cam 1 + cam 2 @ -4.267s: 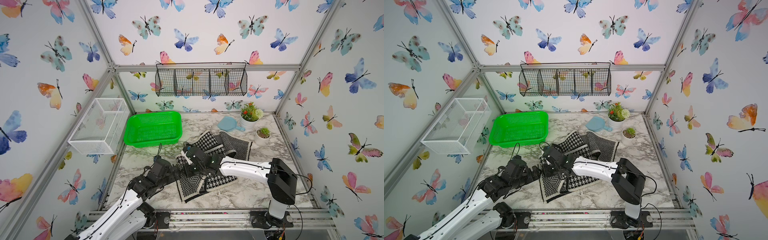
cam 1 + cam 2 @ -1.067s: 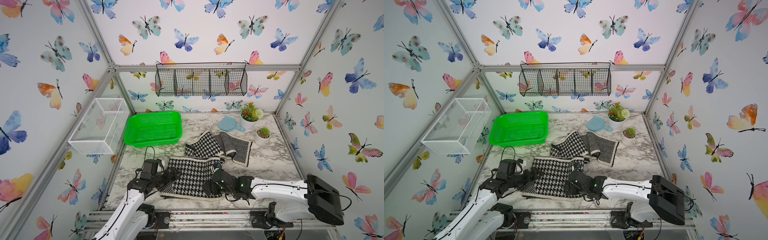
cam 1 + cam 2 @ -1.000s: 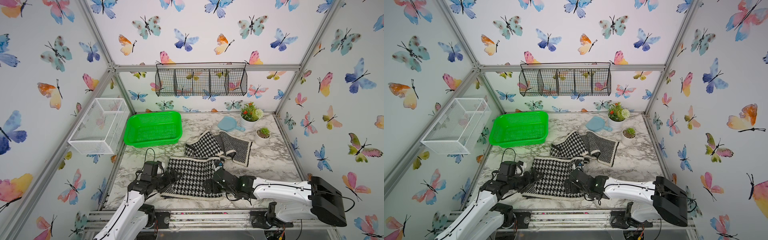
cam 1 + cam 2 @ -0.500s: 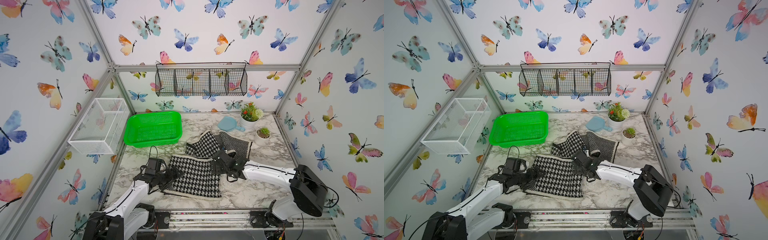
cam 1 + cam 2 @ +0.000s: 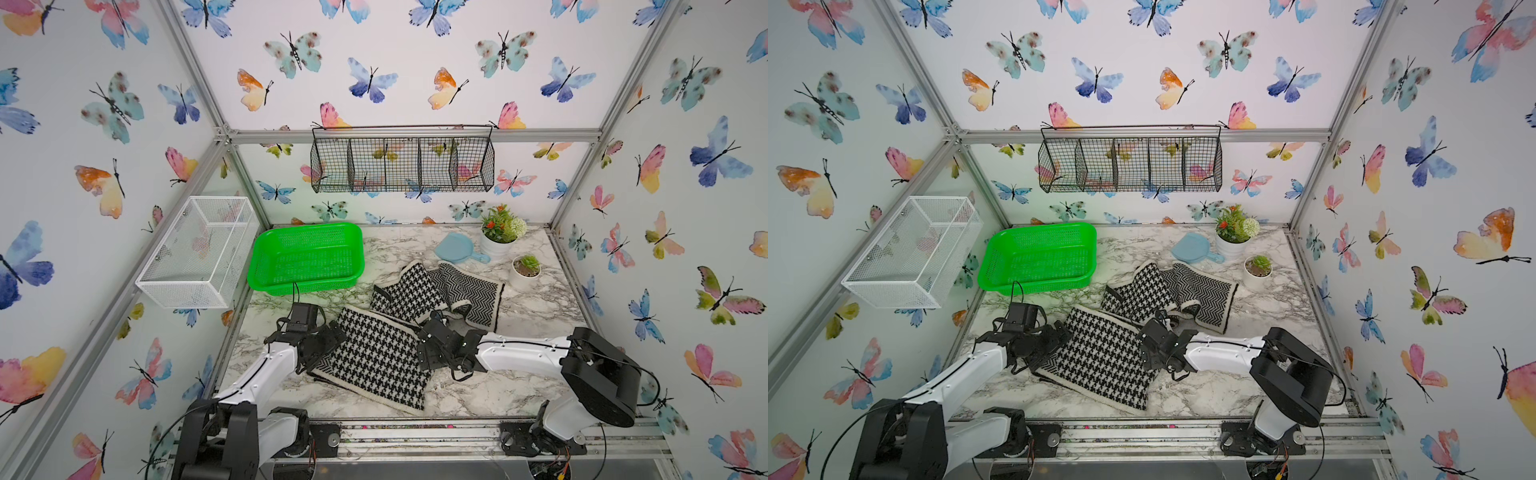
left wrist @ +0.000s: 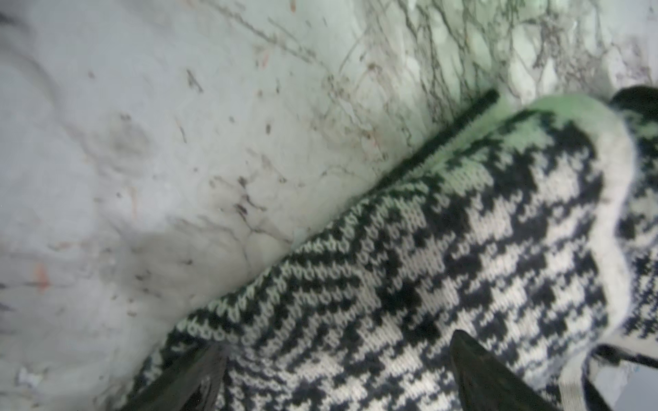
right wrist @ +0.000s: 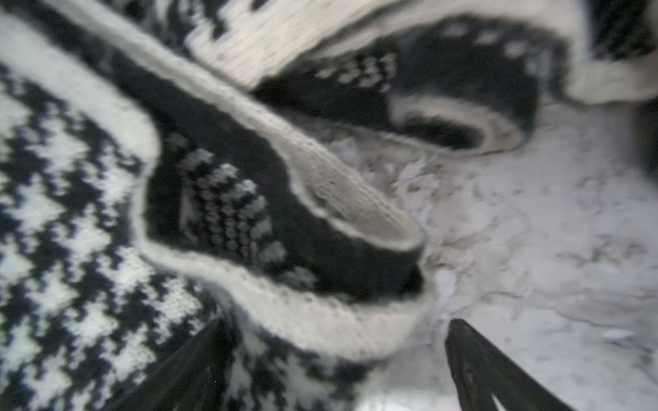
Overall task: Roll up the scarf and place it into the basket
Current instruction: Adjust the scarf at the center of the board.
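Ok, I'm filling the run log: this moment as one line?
black-and-white houndstooth knit scarf: unrolled | bright green perforated plastic basket: empty | left gripper: open, at scarf | right gripper: open, at scarf

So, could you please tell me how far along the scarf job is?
Done: little. The scarf has its near part flat on the marble table and its far end crumpled; no roll is started. In hand: the left pincer and right pincer, both open, sit at opposite edges of that flat part, gripping nothing. Left: rolling the scarf and putting it into the green basket, which is empty.
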Controlling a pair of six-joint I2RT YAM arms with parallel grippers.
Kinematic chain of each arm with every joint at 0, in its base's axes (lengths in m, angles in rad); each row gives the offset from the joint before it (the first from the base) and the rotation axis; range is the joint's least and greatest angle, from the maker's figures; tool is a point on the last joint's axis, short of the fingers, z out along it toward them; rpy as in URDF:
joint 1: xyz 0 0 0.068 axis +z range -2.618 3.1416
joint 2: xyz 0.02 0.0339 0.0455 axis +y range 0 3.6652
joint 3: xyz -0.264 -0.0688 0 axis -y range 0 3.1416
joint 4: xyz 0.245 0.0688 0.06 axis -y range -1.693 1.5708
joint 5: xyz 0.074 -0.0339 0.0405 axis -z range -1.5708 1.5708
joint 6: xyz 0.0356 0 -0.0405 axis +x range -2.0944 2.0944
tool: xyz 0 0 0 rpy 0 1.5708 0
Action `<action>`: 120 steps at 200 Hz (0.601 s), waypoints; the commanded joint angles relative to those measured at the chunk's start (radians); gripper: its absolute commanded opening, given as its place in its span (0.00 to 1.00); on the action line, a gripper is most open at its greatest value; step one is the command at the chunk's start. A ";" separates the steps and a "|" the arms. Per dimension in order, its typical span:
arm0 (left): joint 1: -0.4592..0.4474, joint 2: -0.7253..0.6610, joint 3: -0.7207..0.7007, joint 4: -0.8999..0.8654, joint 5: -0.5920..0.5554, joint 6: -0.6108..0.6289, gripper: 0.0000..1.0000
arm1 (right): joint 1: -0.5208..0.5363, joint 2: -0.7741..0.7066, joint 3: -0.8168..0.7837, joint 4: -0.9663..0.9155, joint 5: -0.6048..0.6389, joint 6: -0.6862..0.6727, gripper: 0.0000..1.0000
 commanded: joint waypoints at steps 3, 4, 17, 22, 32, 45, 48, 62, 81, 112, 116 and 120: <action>0.047 0.129 0.057 -0.005 -0.067 0.060 0.98 | 0.081 0.061 -0.011 0.051 -0.048 0.086 0.98; 0.048 0.131 0.062 -0.006 -0.068 0.062 0.98 | 0.083 0.063 -0.010 0.054 -0.048 0.089 0.98; 0.060 0.178 0.109 -0.010 -0.072 0.083 0.98 | 0.136 0.090 -0.006 0.082 -0.055 0.124 0.98; 0.064 0.186 0.131 -0.017 -0.086 0.088 0.98 | 0.149 0.096 -0.004 0.088 -0.054 0.136 0.98; 0.073 0.194 0.168 -0.036 -0.105 0.100 0.98 | 0.175 0.105 -0.001 0.099 -0.049 0.157 0.98; 0.083 0.190 0.217 -0.063 -0.138 0.114 0.98 | 0.192 0.105 0.004 0.107 -0.047 0.169 0.98; 0.086 0.189 0.230 -0.072 -0.142 0.118 0.98 | 0.195 0.104 0.006 0.108 -0.046 0.168 0.98; 0.090 0.171 0.270 -0.115 -0.130 0.128 0.98 | 0.199 0.097 0.024 0.075 -0.019 0.158 0.98; 0.087 0.084 0.245 -0.130 -0.066 0.122 0.98 | 0.199 0.057 0.052 0.001 0.061 0.131 0.98; 0.084 -0.106 0.122 -0.118 0.118 0.108 0.98 | 0.167 0.017 0.082 -0.079 0.186 0.057 0.98; 0.083 -0.126 0.106 -0.116 0.143 0.103 0.98 | 0.156 0.020 0.091 -0.095 0.188 0.049 0.98; 0.081 -0.144 0.087 -0.113 0.167 0.098 0.98 | 0.147 0.023 0.096 -0.108 0.190 0.044 0.98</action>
